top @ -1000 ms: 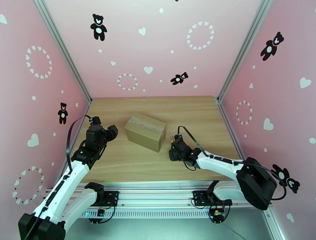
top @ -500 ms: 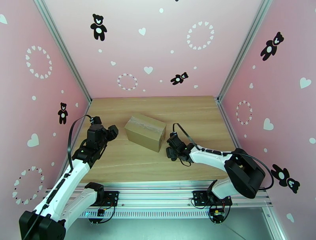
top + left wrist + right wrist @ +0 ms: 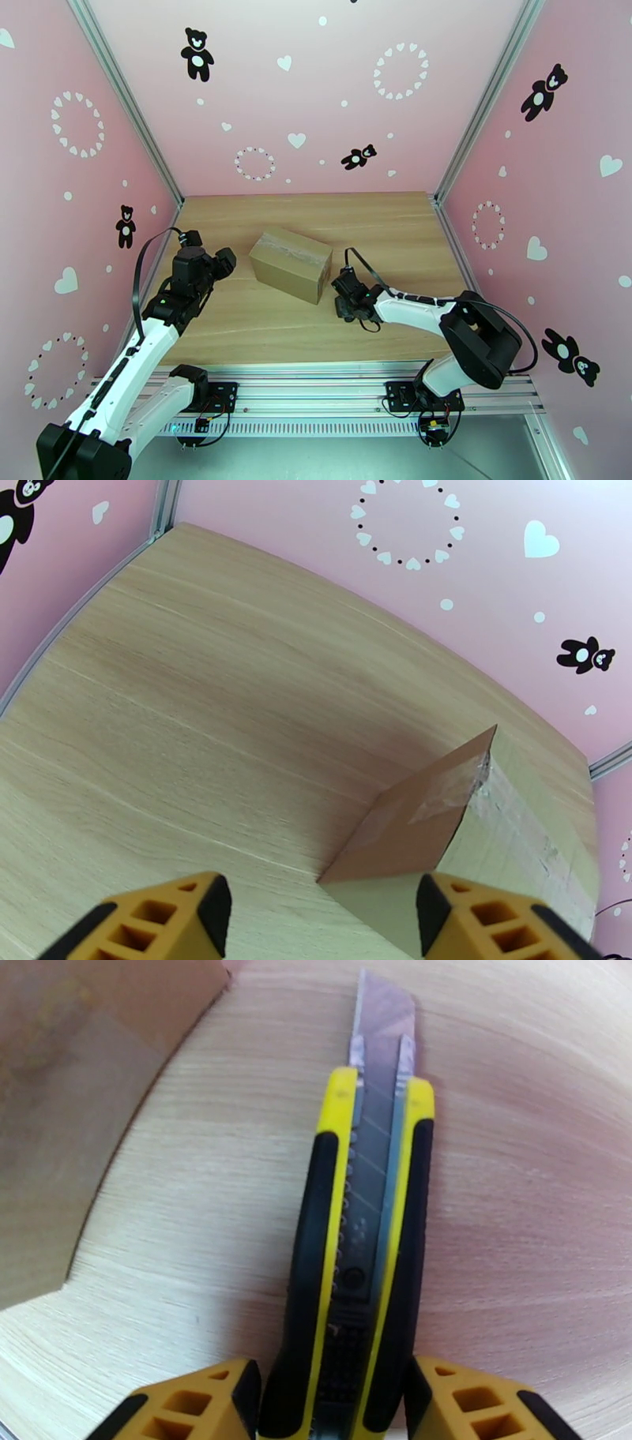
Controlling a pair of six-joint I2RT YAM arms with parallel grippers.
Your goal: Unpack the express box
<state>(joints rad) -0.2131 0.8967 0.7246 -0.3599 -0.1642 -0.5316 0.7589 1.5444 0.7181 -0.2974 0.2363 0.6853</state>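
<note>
Cardboard carton (image 3: 290, 264), glossy-taped; right pincer (image 3: 328, 1385) clamps ribbed yellow-black knife (image 3: 363, 1220), left pincer (image 3: 322, 902) apart.

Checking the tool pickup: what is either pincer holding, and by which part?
The right pincer grips the yellow-and-black utility knife by the rear of its handle, blade forward; the left pincer is open, empty.

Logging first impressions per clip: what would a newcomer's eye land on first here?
The yellow-and-black utility knife, blade out, just above the table, clasped by the right gripper. Then the taped express box mid-table, with the left gripper open beside its end.
</note>
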